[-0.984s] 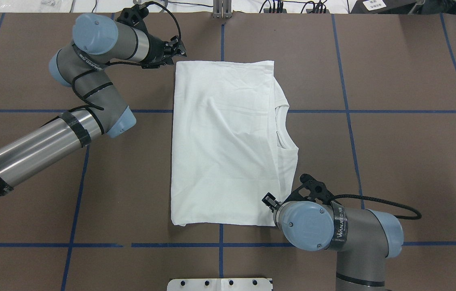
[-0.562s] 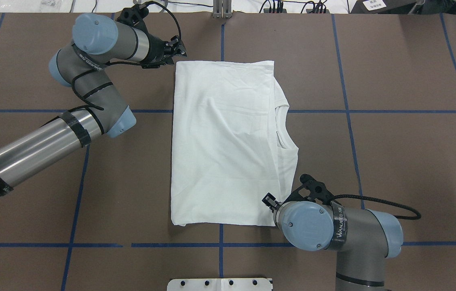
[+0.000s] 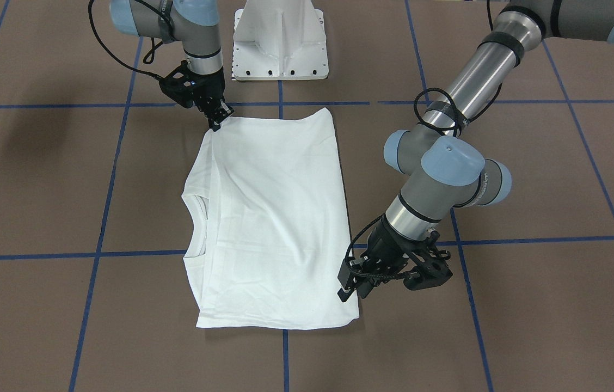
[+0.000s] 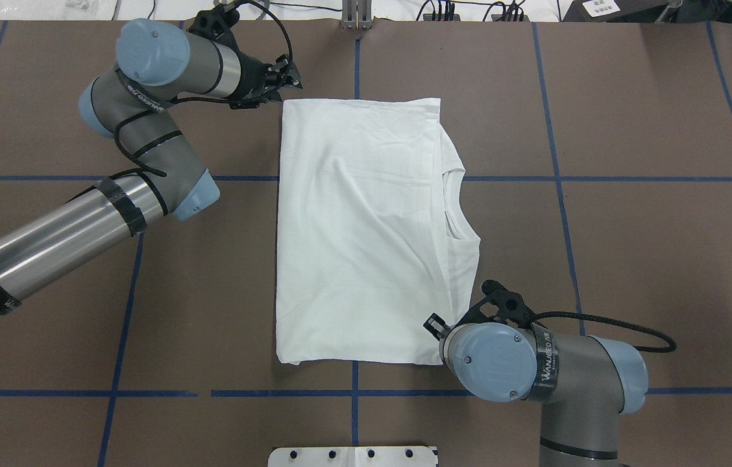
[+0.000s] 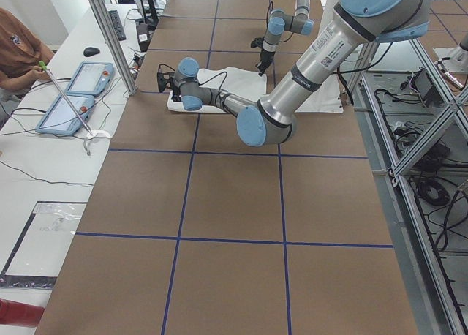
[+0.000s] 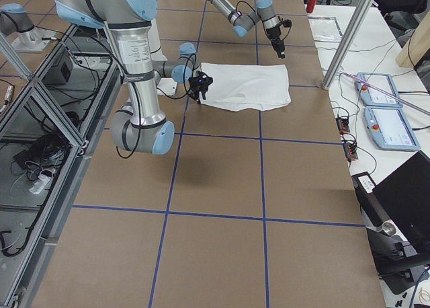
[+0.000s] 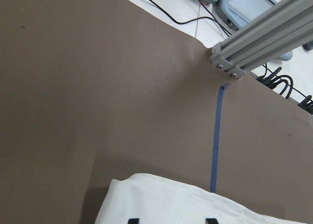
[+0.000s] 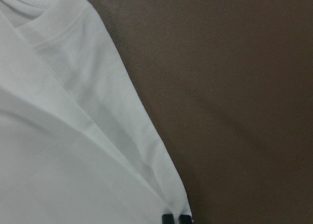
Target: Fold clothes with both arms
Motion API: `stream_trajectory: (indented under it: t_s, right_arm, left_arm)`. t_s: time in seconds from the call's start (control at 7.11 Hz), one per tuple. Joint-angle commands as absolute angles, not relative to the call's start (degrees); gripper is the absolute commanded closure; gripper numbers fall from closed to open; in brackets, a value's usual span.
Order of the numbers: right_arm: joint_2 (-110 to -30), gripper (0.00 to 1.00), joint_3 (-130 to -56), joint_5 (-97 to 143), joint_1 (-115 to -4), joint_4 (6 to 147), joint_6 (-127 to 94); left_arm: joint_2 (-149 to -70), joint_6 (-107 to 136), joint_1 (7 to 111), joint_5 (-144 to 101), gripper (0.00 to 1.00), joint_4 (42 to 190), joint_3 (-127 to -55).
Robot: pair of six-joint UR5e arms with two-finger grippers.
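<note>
Where the brown surface (image 4: 632, 259) is crossed at its middle by blue tape lines (image 4: 561, 178), one white T-shirt (image 4: 359, 227) lies flat, folded into a rough upright rectangle with light creases across it. Its ribbed collar (image 4: 453, 207) shows on the edge toward the robot's right, partly tucked under the folded upper layer. No print shows on the side facing up. Right claw (image 3: 215, 121): set at the shirt's corner nearest the robot's base, on the collar side. In the right wrist view its two black fingertips (image 8: 168, 218) sit close together right at the point of the cloth, closed on that corner. Left claw (image 3: 350, 287): at the opposite corner, on the far side of the shirt from the base and away from the collar. It is open, and in the left wrist view its fingertips (image 7: 132, 221) stand well apart over the white edge, the cloth below them lying flat. Right arm (image 4: 573, 383): silver-grey with light-blue caps, bent steeply down over its claw, a black cable looping off the wrist. Left arm (image 4: 48, 240): stretched long across the surface from the robot's left, elbow folded back toward the shirt. White metal pedestal (image 3: 280, 41): just beyond the shirt's near edge, on the centre tape line. Aluminium frame post (image 7: 259, 43): at the far edge of the surface. Two tablet-like panels (image 5: 73, 97) lie on a white side bench, and a person (image 5: 18, 46) in an orange top sits beside them.
</note>
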State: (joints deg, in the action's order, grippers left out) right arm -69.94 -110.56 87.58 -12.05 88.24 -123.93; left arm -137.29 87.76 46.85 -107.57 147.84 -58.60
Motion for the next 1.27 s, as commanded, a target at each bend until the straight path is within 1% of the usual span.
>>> stream_trajectory:
  t_s: [0.0,0.14,0.28,0.42,0.56,0.7,0.84,1.12]
  right_arm:
    - [-70.0,1.00,-110.8,87.9,-12.1,87.3,-123.9]
    - [-70.0,1.00,-111.5,88.5,-12.1,87.3,-123.9]
    - [-70.1,1.00,-112.2,89.5,-12.2,87.4,-124.0]
    - [-70.5,1.00,-112.8,89.6,-12.3,87.5,-123.9]
    - [-70.6,1.00,-113.2,89.7,-12.4,87.5,-123.9]
    - [-70.6,1.00,-113.6,89.7,-12.4,87.5,-123.9]
    - [-70.5,1.00,-113.6,89.7,-12.4,87.5,-123.9]
    - [-70.6,1.00,-113.6,89.7,-12.4,87.5,-123.9]
  left_arm:
    - [-136.9,87.9,46.8,-107.6,0.45,147.7,-59.1]
    - [-134.2,87.9,46.4,-107.6,0.45,147.7,-62.5]
    - [-127.7,88.7,43.9,-108.7,0.45,147.6,-71.6]
    - [-122.4,95.4,41.2,-109.0,0.45,147.2,-78.9]
    - [-120.4,99.5,40.2,-108.9,0.45,146.9,-82.5]
    - [-115.5,100.4,37.5,-108.6,0.45,145.2,-88.5]
    - [-111.5,100.5,35.6,-108.5,0.43,141.9,-95.2]
    - [-105.8,102.3,29.8,-105.0,0.40,137.5,-101.8]
